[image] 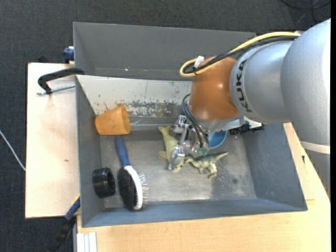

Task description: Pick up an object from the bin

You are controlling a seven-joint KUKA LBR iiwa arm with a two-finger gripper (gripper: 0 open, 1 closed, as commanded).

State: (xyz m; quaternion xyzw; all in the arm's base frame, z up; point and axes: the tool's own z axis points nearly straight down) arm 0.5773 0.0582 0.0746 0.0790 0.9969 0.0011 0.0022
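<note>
**Item 1.** Pale green toy dinosaur, laid on the floor of the bin, near the middle.

**Item 2.** Darker green toy dinosaur, laid just to the right of the first and nearer the front wall. Whether the two touch cannot be told.

**Claw**. Seen lowered over this pair, closest to the pale figure. Whether it is apart, together or clamped on a figure cannot be told. The orange wrist cover and its cables are placed directly above, so part of both figures is hidden.

**Item 3.** Blue round thing, largely covered by the wrist, just behind the darker figure. Its kind cannot be told.

**Item 4.** Orange cup, laid on its side at the back left, well apart from the claw.

**Item 5.** Brush with blue handle, with a black head and white bristles, laid at the front left.

**Item 6.** Black round cap, just beside the brush head, on its left.
</note>
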